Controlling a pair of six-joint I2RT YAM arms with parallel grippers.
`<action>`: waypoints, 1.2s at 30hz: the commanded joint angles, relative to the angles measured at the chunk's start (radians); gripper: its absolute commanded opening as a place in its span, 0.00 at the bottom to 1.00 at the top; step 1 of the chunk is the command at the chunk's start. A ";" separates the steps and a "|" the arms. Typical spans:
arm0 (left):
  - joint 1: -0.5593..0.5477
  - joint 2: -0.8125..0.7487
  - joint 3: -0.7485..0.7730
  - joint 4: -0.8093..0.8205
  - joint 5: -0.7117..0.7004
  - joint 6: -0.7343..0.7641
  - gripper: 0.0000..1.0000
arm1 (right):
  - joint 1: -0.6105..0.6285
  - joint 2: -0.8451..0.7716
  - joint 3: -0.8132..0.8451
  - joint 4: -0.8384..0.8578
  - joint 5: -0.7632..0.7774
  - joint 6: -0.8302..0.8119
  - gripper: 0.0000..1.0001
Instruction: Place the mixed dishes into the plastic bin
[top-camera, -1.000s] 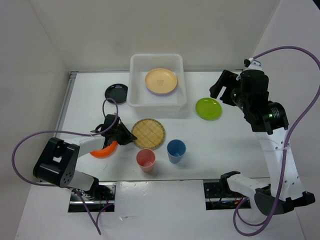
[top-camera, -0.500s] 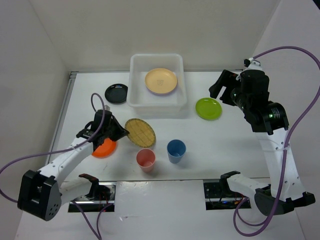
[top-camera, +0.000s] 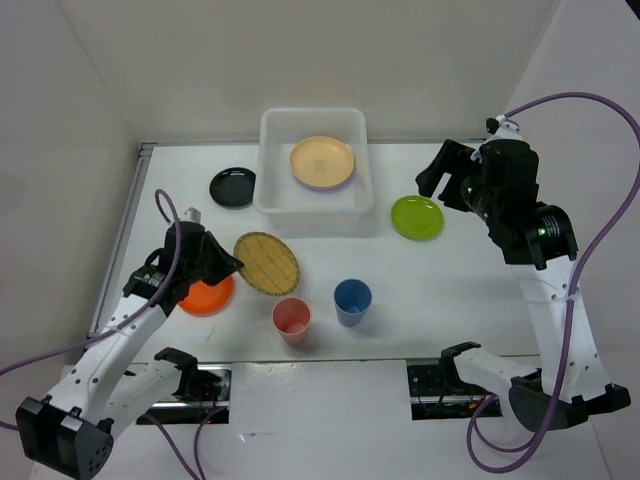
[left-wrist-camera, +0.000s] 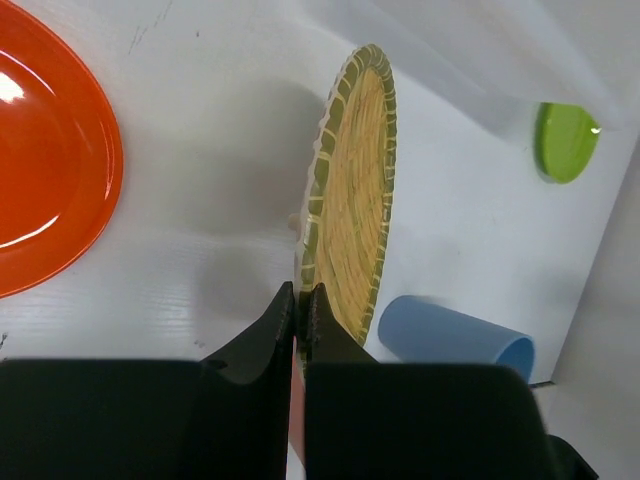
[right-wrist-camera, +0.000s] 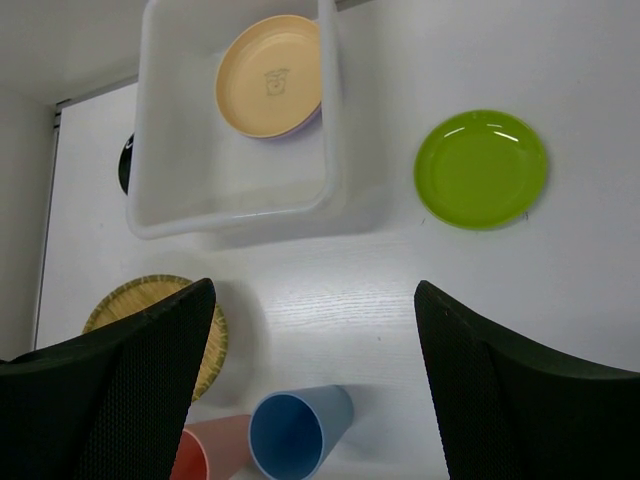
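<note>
The left gripper (left-wrist-camera: 298, 305) pinches the rim of the yellow lattice plate (left-wrist-camera: 355, 200), held tilted beside the orange plate (left-wrist-camera: 45, 160). The right gripper (right-wrist-camera: 312, 295) hangs wide open near the lime green plate (right-wrist-camera: 481, 169). The tan plate (top-camera: 322, 161) lies in the plastic bin (top-camera: 310, 206).

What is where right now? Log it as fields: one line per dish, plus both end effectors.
plastic bin: far side of the table, holds the tan plate
left end effector: shut on the rim of the lattice plate, which is tilted
right end effector: open, holding nothing
orange plate: flat on the table, left of the lattice plate
black plate: on the table, left of the bin
lime green plate: on the table, right of the bin
pink cup, blue cup: upright, side by side, not touching
</note>
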 joint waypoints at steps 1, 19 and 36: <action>0.015 -0.074 0.097 -0.038 -0.015 0.018 0.00 | -0.007 -0.010 -0.006 0.064 -0.014 -0.016 0.85; 0.036 0.283 0.559 0.242 0.009 0.114 0.00 | -0.007 -0.011 -0.132 0.168 -0.077 0.002 0.85; 0.027 1.098 1.170 0.333 0.022 0.172 0.00 | -0.007 -0.113 -0.354 0.300 -0.120 0.041 0.84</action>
